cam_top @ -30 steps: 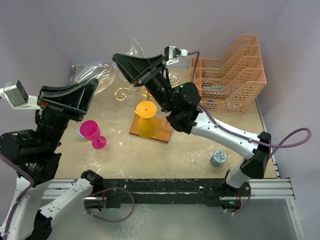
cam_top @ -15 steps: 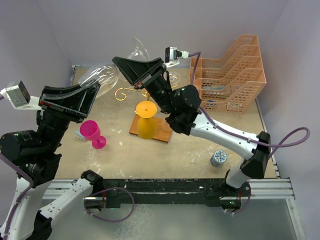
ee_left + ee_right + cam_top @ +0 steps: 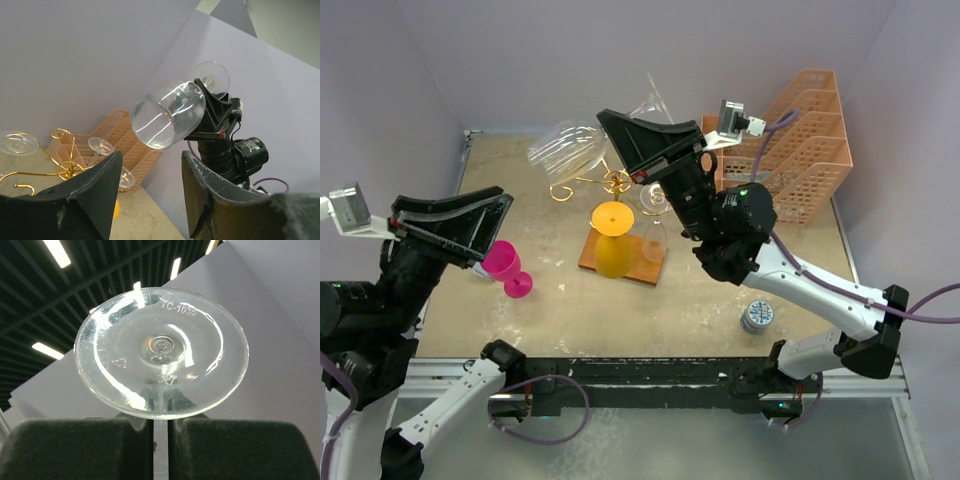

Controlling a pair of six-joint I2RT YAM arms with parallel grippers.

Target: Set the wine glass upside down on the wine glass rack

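My right gripper [image 3: 612,124] is shut on the stem of a clear wine glass [image 3: 565,150] and holds it tilted in the air above and behind the gold wire rack [image 3: 582,186]. In the right wrist view the glass's round foot [image 3: 161,351] sits just above the closed fingers [image 3: 100,450]. The left wrist view shows the bowl [image 3: 167,115] lying sideways and the rack [image 3: 60,155] at the lower left. An orange glass [image 3: 612,240] hangs upside down on the rack over its wooden base [image 3: 642,268]. My left gripper [image 3: 498,205] is open and empty beside a pink glass [image 3: 503,265].
A stack of peach lattice trays [image 3: 790,150] stands at the back right. A small blue and white tin [image 3: 757,316] sits at the front right. Other clear glasses [image 3: 655,195] hang on the rack's right side. Lilac walls close in the table on three sides.
My right arm has swung to the right and lifted, carrying the clear glass with it. My left arm has sunk slightly down and to the left.
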